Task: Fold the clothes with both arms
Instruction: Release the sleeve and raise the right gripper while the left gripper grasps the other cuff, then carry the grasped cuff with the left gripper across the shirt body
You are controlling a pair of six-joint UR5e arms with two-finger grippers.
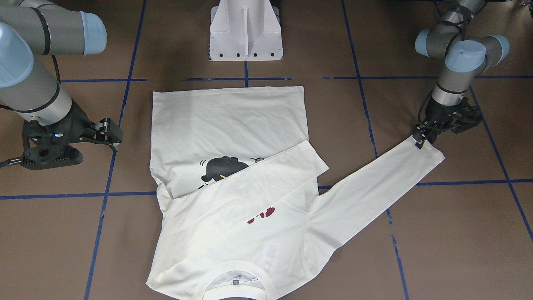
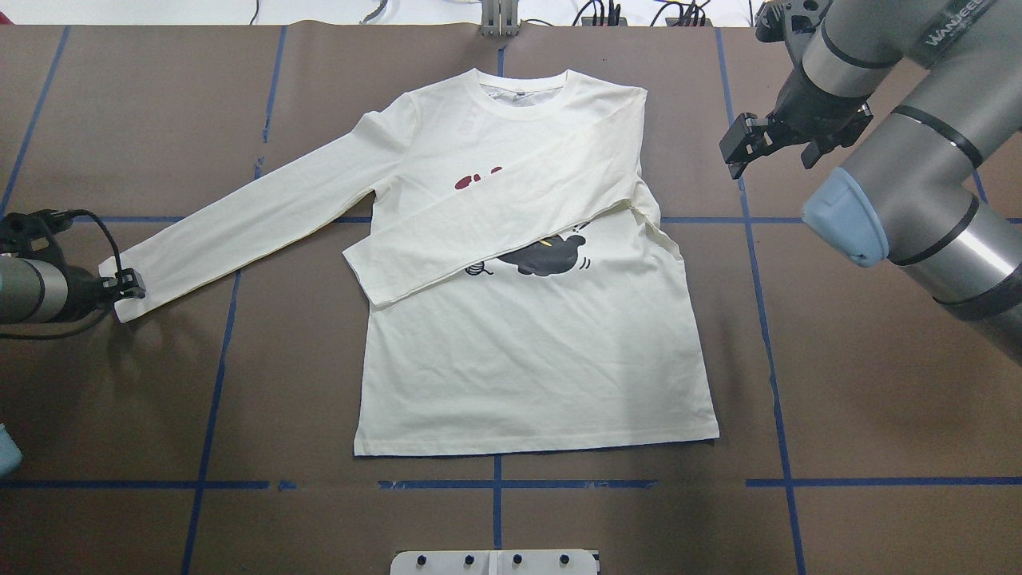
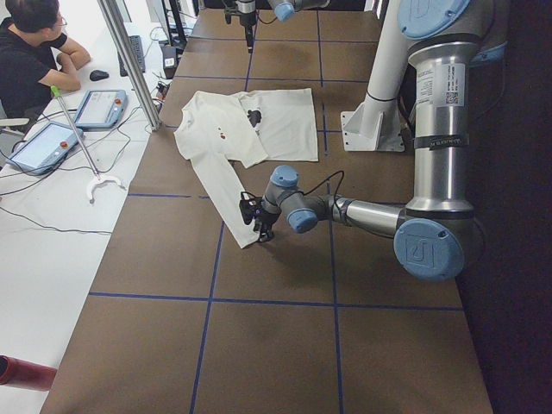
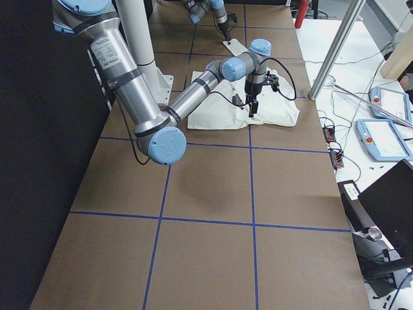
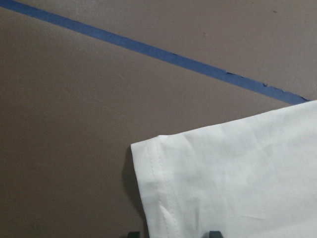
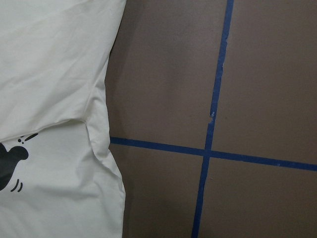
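Looking at the shirt (image 2: 527, 351) spread flat in the middle of the table (image 2: 838, 359), print up, collar (image 2: 523, 100) at the far end, hem at the near end. Then the right sleeve (image 2: 495, 231), already folded slantwise across the chest, hiding most of the red lettering and clipping the top of the cat print (image 2: 551, 255). And the left sleeve (image 2: 255, 216), not yet folded, stretched out long toward the left, lying flat. Out at its cuff (image 5: 223, 173) now: left gripper (image 2: 132, 285) right down at the cloth, fingertips (image 5: 214, 233) standing apart in the wrist view with the cuff's corner between them, so spread, not yet pinching by the look of it. Over on the other side, right gripper (image 2: 742, 148) also spread, holding nothing, hanging near the right shoulder, clear of the cloth.

Judging the step: grabbing that cuff to carry the left sleeve across. Plenty to go wrong from here. Risk one: closing too near the corner, catching a single layer or a thin bite of hem, then losing it mid-swing. Risk two: lifting too low, dragging the sleeve along the table, bunching the shoulder, tugging the whole body leftward. Risk three: sweeping low over the chest and scuffing the right sleeve out of place. Worth watching the armpit crease too.
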